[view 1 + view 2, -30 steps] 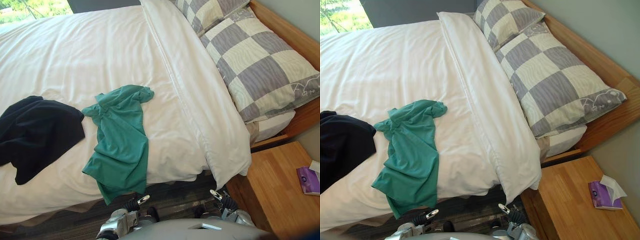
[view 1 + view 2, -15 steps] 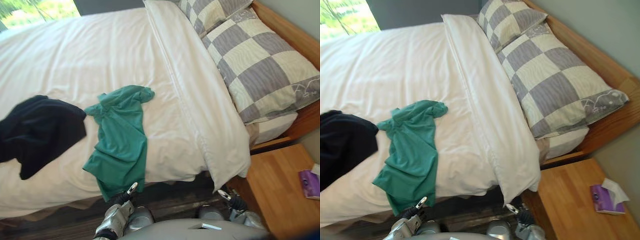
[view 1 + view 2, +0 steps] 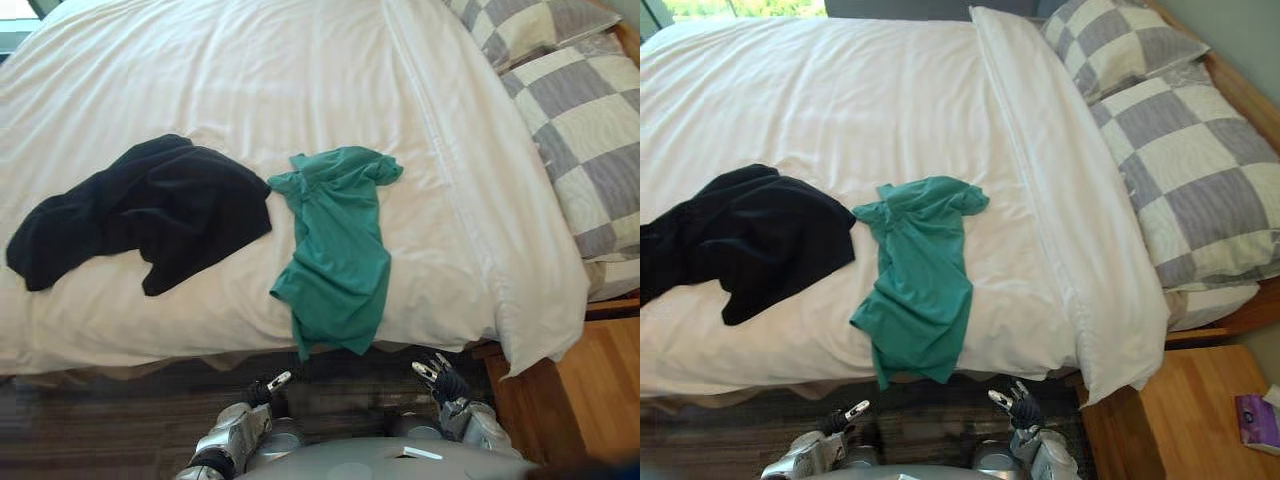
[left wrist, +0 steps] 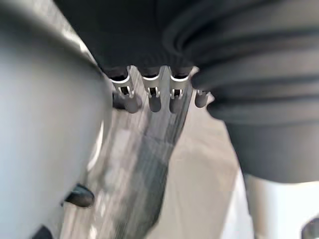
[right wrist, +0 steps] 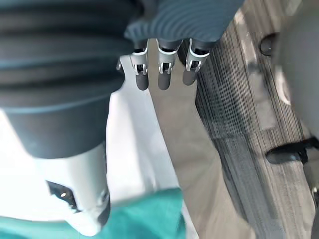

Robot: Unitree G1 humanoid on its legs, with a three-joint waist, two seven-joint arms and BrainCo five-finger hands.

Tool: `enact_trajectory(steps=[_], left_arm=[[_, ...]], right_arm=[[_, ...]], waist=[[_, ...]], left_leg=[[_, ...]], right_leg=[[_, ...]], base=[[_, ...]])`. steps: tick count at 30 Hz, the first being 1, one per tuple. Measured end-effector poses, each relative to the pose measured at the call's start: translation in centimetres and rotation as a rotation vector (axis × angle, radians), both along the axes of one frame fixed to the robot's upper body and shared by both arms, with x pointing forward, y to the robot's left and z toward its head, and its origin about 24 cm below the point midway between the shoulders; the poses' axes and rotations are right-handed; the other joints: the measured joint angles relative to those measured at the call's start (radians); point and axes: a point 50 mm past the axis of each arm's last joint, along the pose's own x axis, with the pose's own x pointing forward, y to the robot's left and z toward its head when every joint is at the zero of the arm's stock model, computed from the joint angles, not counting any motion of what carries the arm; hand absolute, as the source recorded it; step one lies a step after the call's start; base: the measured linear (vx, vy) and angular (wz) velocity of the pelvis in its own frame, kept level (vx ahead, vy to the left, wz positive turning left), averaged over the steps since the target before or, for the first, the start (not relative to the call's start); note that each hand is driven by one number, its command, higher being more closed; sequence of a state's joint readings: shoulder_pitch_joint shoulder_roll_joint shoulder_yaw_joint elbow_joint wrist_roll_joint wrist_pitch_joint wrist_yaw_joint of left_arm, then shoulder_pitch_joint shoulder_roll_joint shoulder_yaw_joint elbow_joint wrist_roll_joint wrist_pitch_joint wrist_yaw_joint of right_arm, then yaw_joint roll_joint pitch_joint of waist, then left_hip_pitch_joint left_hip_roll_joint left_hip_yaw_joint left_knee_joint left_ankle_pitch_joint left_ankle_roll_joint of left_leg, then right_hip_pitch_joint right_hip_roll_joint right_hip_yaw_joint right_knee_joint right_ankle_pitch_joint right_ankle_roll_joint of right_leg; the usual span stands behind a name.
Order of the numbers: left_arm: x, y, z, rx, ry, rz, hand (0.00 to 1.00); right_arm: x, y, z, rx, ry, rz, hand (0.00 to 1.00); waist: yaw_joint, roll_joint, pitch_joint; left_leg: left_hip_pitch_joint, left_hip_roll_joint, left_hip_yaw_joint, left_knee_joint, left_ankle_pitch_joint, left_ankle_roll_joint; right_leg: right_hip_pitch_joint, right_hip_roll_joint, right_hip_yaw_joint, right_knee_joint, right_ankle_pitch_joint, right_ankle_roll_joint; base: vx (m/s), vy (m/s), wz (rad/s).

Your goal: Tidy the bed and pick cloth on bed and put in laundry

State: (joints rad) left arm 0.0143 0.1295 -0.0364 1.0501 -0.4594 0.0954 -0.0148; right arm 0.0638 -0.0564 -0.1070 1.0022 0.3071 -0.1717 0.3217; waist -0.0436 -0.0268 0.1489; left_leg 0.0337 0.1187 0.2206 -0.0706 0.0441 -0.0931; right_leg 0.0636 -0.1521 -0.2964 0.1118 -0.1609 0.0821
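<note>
Black cloth (image 3: 140, 215): you find it left on the bed (image 3: 250, 80), well apart from both hands.
Left hand (image 3: 262, 390): below the bed edge, fingers relaxed, empty.
Green cloth (image 3: 335, 250): beyond and between the hands; long axis runs from the near edge away, sleeve end far.
Right hand (image 3: 440, 380): fingers relaxed, empty.
Count: two cloths, two pillows (image 3: 600, 150).

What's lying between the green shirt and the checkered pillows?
Only the white duvet: bare past the green shirt, then its folded edge beside the pillows. The right eye view shows it.
</note>
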Motion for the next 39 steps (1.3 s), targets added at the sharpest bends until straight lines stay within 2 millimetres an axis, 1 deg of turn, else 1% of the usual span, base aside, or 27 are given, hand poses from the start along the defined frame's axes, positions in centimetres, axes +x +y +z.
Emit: enact_trajectory(steps=[1, 2, 4, 6, 8, 10, 12, 13, 14, 15, 17, 18, 20, 21, 22, 23, 24, 25, 26, 27, 28, 29, 30, 31, 32, 33, 39], left_arm=[[-0.4, 0.0, -0.1, -0.001, 0.005, 0.006, 0.0], [-0.6, 0.0, -0.1, 0.001, 0.005, 0.009, 0.0], [-0.8, 0.2, -0.1, -0.007, -0.012, 0.038, 0.0], [-0.9, 0.3, 0.0, -0.035, -0.044, 0.083, 0.0], [0.4, 0.4, 0.5, -0.074, -0.113, 0.124, 0.0], [1.2, 0.1, 0.8, -0.096, -0.166, 0.14, 0.0], [1.5, 0.1, 1.0, -0.097, -0.183, 0.14, 0.0], [1.3, 0.0, 0.9, -0.095, -0.181, 0.142, 0.0], [1.4, 0.1, 1.0, -0.093, -0.185, 0.147, 0.0], [1.6, 0.2, 1.1, -0.091, -0.188, 0.148, 0.0], [1.5, 0.4, 1.1, -0.073, -0.18, 0.163, 0.0], [1.7, 0.3, 1.1, -0.071, -0.18, 0.153, 0.0], [2.4, -0.9, 1.1, -0.085, -0.158, 0.105, 0.0], [2.7, -2.0, 1.0, -0.105, -0.138, 0.069, 0.0], [3.3, -1.8, 1.1, -0.071, -0.127, 0.012, 0.0], [3.2, -1.1, 1.2, -0.031, -0.109, 0.005, 0.0], [3.0, -0.6, 1.1, -0.005, -0.093, 0.003, 0.0], [2.4, 0.4, 1.0, 0.035, -0.067, 0.007, 0.0], [1.6, 1.2, 0.8, 0.079, -0.04, -0.007, 0.0], [1.6, 1.2, 0.8, 0.082, -0.04, -0.013, 0.0], [1.0, 1.0, 0.5, 0.09, -0.022, -0.041, 0.0], [0.7, 0.8, 0.4, 0.092, -0.014, -0.051, 0.0], [0.6, 0.8, 0.3, 0.102, -0.009, -0.065, 0.0], [0.3, 0.9, 0.3, 0.113, -0.007, -0.073, 0.0], [0.3, 0.5, 0.2, 0.106, -0.012, -0.076, 0.0], [-0.9, -0.2, -0.1, 0.053, -0.029, -0.052, 0.0], [-0.9, -0.2, -0.1, 0.053, -0.029, -0.052, 0.0]], right_arm=[[-0.4, 0.2, -0.2, -0.01, 0.015, 0.034, 0.0], [-0.4, 0.0, -0.2, -0.018, 0.017, 0.048, 0.0], [-0.9, 0.2, -0.5, -0.027, 0.05, 0.083, 0.0], [-0.4, 0.2, -0.6, -0.04, 0.069, 0.107, 0.0], [1.0, -0.4, -0.2, -0.083, 0.059, 0.123, 0.0], [1.5, -1.4, 0.0, -0.136, 0.063, 0.108, 0.0], [0.9, -2.1, -0.2, -0.168, 0.093, 0.082, 0.0], [0.4, -2.6, -0.2, -0.181, 0.105, 0.067, 0.0], [0.1, -2.9, -0.3, -0.182, 0.111, 0.052, 0.0], [0.1, -3.1, -0.2, -0.188, 0.109, 0.045, 0.0], [0.1, -4.2, 0.1, -0.212, 0.093, 0.027, 0.0], [0.3, -4.3, 0.2, -0.222, 0.088, 0.036, 0.0], [0.5, -4.2, 0.3, -0.261, 0.069, 0.112, 0.0], [0.7, -3.8, 0.3, -0.277, 0.052, 0.177, 0.0], [0.7, -2.2, 0.1, -0.247, 0.048, 0.223, 0.0], [1.0, -0.2, -0.1, -0.204, 0.029, 0.302, 0.0], [1.0, 0.9, -0.1, -0.186, 0.015, 0.345, 0.0], [1.2, 2.3, 0.0, -0.158, -0.018, 0.4, 0.0], [1.8, 3.9, 0.5, -0.129, -0.084, 0.462, 0.0], [2.0, 4.1, 0.7, -0.124, -0.101, 0.474, 0.0], [2.1, 4.1, 0.8, -0.119, -0.112, 0.482, 0.0], [2.2, 4.0, 0.9, -0.114, -0.116, 0.472, 0.0], [2.3, 4.0, 0.9, -0.102, -0.121, 0.452, 0.0], [2.2, 4.1, 0.9, -0.086, -0.116, 0.441, 0.0], [2.1, 3.6, 0.8, -0.08, -0.101, 0.419, 0.0], [0.6, 1.9, -0.4, -0.06, 0.043, 0.272, 0.0], [0.4, 1.9, -0.4, -0.059, 0.05, 0.271, 0.0]], waist=[[0.003, 0.014, -0.001], [0.004, 0.017, -0.002], [0.004, 0.016, -0.004], [0.008, 0.017, -0.001], [0.008, 0.019, 0.038], [0.013, 0.039, 0.075], [0.023, 0.04, 0.08], [0.023, 0.027, 0.081], [0.022, 0.02, 0.083], [0.019, 0.02, 0.083], [0.0, 0.017, 0.082], [-0.001, 0.018, 0.081], [-0.003, 0.028, 0.074], [-0.002, 0.039, 0.068], [0.007, -0.011, 0.074], [0.038, -0.025, 0.067], [0.05, -0.02, 0.062], [0.055, -0.032, 0.046], [0.057, -0.044, 0.027], [0.054, -0.039, 0.021], [0.045, -0.025, 0.012], [0.043, -0.02, 0.008], [0.041, -0.02, 0.005], [0.043, -0.027, -0.001], [0.038, -0.01, -0.002], [0.033, 0.008, -0.027], [0.031, 0.006, -0.025]], left_leg=[[0.025, -0.004, 0.016, -0.027, 0.014, 0.001], [0.032, -0.005, 0.017, -0.027, 0.014, 0.001], [0.056, -0.004, 0.021, -0.027, 0.013, -0.001], [0.052, -0.004, 0.033, -0.017, 0.006, -0.001], [-0.073, 0.006, 0.038, 0.204, -0.083, 0.005], [-0.145, 0.03, 0.044, 0.359, -0.13, -0.006], [-0.155, 0.026, 0.038, 0.387, -0.132, -0.007], [-0.138, 0.005, 0.02, 0.351, -0.135, -0.004], [-0.141, 0.009, 0.013, 0.4, -0.176, 0.038], [-0.145, 0.025, 0.013, 0.453, -0.2, 0.041], [-0.145, 0.12, -0.013, 0.633, -0.247, 0.033], [-0.143, 0.144, -0.031, 0.648, -0.248, 0.031], [-0.119, 0.181, -0.088, 0.582, -0.224, 0.002], [-0.09, 0.153, -0.104, 0.511, -0.289, -0.104], [-0.097, 0.109, -0.091, 0.505, -0.309, -0.103], [-0.087, 0.087, -0.085, 0.491, -0.306, -0.088], [-0.085, 0.088, -0.077, 0.478, -0.298, -0.077], [-0.073, 0.09, -0.07, 0.432, -0.275, -0.055], [-0.047, 0.069, -0.071, 0.318, -0.21, -0.029], [-0.044, 0.062, -0.08, 0.281, -0.187, -0.022], [-0.051, 0.045, -0.106, 0.219, -0.147, -0.01], [-0.05, 0.035, -0.119, 0.198, -0.132, -0.002], [-0.053, 0.017, -0.129, 0.171, -0.113, 0.009], [-0.054, -0.015, -0.142, 0.143, -0.089, 0.013], [-0.052, -0.029, -0.16, 0.124, -0.065, 0.011], [0.047, -0.045, -0.178, -0.026, 0.003, 0.013], [0.053, -0.044, -0.168, -0.026, 0.002, 0.013]], right_leg=[[0.014, 0.0, 0.008, -0.013, 0.008, -0.001], [0.02, 0.0, 0.011, -0.015, 0.009, -0.001], [0.043, 0.002, 0.03, -0.016, 0.01, -0.001], [0.038, -0.002, 0.036, -0.014, 0.011, -0.001], [-0.012, -0.028, 0.053, 0.028, 0.013, 0.005], [-0.031, -0.034, 0.065, 0.054, 0.011, 0.011], [-0.042, -0.062, 0.074, 0.085, 0.0, 0.016], [-0.054, -0.09, 0.071, 0.11, -0.011, 0.017], [-0.064, -0.111, 0.062, 0.128, -0.014, 0.02], [-0.067, -0.119, 0.063, 0.139, -0.01, 0.027], [-0.072, -0.166, 0.061, 0.165, 0.006, 0.055], [-0.074, -0.177, 0.064, 0.17, 0.015, 0.071], [-0.091, -0.209, 0.059, 0.174, 0.044, 0.123], [-0.091, -0.235, 0.06, 0.154, 0.08, 0.16], [-0.082, -0.278, 0.064, 0.111, 0.154, 0.15], [-0.082, -0.277, 0.056, 0.071, 0.262, 0.086], [-0.083, -0.27, 0.042, 0.061, 0.298, 0.054], [-0.089, -0.256, 0.008, 0.069, 0.305, 0.021], [-0.09, -0.201, -0.018, 0.1, 0.25, 0.023], [-0.091, -0.17, -0.021, 0.11, 0.226, 0.024], [-0.094, -0.103, -0.022, 0.123, 0.154, 0.023], [-0.094, -0.075, -0.021, 0.129, 0.118, 0.021], [-0.091, -0.039, -0.016, 0.129, 0.06, 0.019], [-0.078, -0.011, -0.012, 0.094, -0.004, -0.002], [-0.06, 0.003, 0.012, 0.056, 0.002, -0.011], [0.018, 0.01, -0.006, -0.043, 0.044, 0.009], [0.018, 0.011, 0.003, -0.044, 0.044, 0.009]], base=[[0.05, 0.082, -0.09], [0.06, 0.037, -0.11], [0.04, 0.013, -0.04], [-0.02, 0.023, -0.09], [-0.1, 0.049, -0.16], [-0.15, 0.069, -0.12], [-0.15, 0.123, -0.02], [-0.14, 0.182, 0.09], [-0.12, 0.154, 0.09], [-0.12, 0.148, 0.04], [-0.13, 0.279, 0.11], [-0.13, 0.433, 0.27], [-0.1, 0.435, 0.3], [-0.14, 0.574, 0.41], [-0.2, 0.667, 0.2], [-0.17, 0.532, 0.04], [-0.19, 0.407, -0.13], [-0.15, 0.278, 0.23], [-0.12, 0.213, 0.38], [-0.1, 0.176, 0.63], [-0.06, 0.11, 0.54], [-0.04, 0.118, 0.54], [-0.02, 0.06, 0.36], [-0.04, 0.064, 0.42], [-0.04, 0.025, 0.29], [-0.02, 0.004, 0.18], [0.0, 0.0, -0.04]])
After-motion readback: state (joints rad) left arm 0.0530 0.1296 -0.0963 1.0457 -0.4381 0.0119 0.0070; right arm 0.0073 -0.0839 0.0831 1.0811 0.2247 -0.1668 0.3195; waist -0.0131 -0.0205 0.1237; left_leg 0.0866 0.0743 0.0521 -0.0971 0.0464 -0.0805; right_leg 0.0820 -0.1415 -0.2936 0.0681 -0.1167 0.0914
